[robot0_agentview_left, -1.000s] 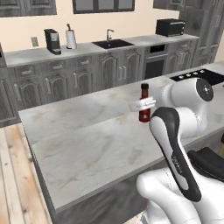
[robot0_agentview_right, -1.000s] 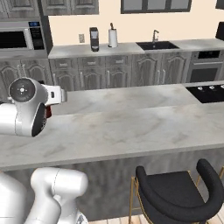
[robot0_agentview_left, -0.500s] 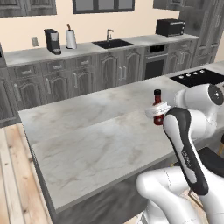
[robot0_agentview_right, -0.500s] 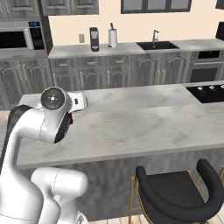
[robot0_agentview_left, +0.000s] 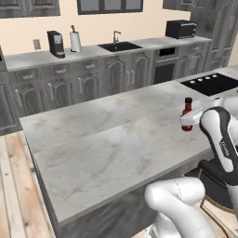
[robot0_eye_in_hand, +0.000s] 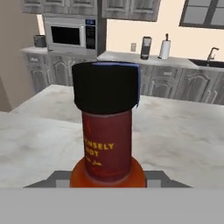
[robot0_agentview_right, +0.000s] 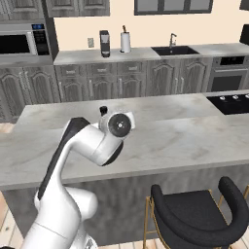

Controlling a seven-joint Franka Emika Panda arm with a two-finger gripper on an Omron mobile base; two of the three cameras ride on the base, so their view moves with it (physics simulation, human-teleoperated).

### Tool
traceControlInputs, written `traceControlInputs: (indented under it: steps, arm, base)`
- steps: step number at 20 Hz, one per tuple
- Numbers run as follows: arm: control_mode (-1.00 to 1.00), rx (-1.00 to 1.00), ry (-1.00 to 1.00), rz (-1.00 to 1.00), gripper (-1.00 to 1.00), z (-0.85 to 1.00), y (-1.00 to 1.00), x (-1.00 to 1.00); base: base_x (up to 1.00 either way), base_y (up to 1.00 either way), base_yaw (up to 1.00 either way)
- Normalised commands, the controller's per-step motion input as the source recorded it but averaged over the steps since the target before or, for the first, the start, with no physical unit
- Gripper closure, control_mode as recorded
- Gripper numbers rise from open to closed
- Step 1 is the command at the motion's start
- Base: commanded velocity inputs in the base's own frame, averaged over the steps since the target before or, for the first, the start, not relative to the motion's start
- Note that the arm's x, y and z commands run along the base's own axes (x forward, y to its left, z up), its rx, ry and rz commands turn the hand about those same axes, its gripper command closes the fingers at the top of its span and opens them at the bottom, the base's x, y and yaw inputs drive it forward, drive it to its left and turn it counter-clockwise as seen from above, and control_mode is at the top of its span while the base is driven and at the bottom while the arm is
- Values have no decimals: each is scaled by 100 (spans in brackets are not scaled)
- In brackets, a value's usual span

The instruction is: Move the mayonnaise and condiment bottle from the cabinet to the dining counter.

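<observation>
The condiment bottle (robot0_agentview_left: 187,113), slim and dark red with a black cap, stands upright in my gripper (robot0_agentview_left: 187,122), which is shut on its lower body. It hangs over the right part of the dining counter (robot0_agentview_left: 107,139), around the middle of its depth; whether its base touches the marble I cannot tell. From the right base view just its black cap (robot0_agentview_right: 103,110) peeks above the hand. The hand view looks at the bottle (robot0_eye_in_hand: 108,144) from very close, cap at the top and label below. The mayonnaise is out of view.
A black cooktop (robot0_agentview_left: 209,82) lies at the counter's far right. A black stool (robot0_agentview_right: 194,214) stands in front of the counter. Along the back wall run a sink (robot0_agentview_left: 116,45), a coffee machine (robot0_agentview_left: 56,43), a microwave (robot0_agentview_right: 19,44) and shut upper cabinets (robot0_agentview_right: 73,7).
My arm has carried the bottle to the right along the counter, towards the cooktop end. The grip on it has stayed the same.
</observation>
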Motion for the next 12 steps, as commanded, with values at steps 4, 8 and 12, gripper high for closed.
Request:
traceControlInputs:
  steps: [4,8,12]
  arm:
    - [-100,0,0,14,100,-1,-94,43]
    - [-100,5,0,15,100,-19,-62,44]
    - [-100,14,0,15,100,-30,-38,39]
  base:
    - [0,0,0]
    - [0,0,0]
    - [0,0,0]
